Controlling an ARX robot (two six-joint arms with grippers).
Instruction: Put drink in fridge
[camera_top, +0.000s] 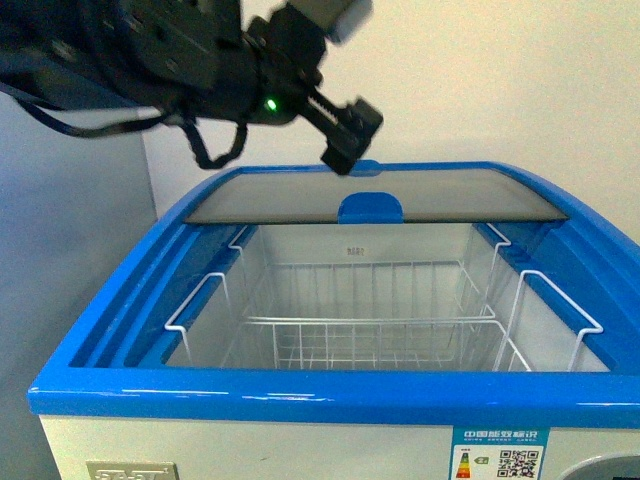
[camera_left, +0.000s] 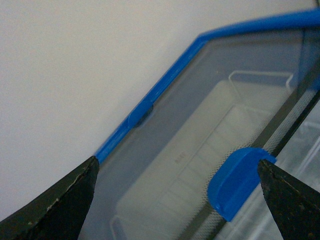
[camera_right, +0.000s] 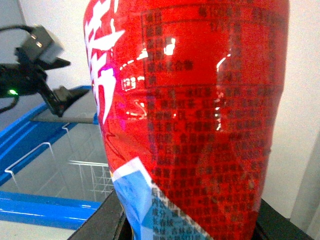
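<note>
The fridge (camera_top: 300, 395) is a white chest cooler with a blue rim. Its glass lid (camera_top: 380, 195) is slid to the back, so the front half stands uncovered over white wire baskets (camera_top: 370, 335). My left gripper (camera_top: 345, 135) hangs open just above the lid's blue handle (camera_top: 370, 207); in the left wrist view that handle (camera_left: 235, 182) lies between the open fingers, close to one of them. My right gripper (camera_right: 187, 227) is shut on the drink bottle (camera_right: 200, 115), red-labelled with a blue patch, held off to the fridge's side. The right arm is outside the front view.
A pale wall (camera_top: 500, 80) rises right behind the fridge. An energy label with a QR code (camera_top: 500, 455) sits on the fridge's front face. Wire basket hooks (camera_top: 555, 310) stand up along both inner sides.
</note>
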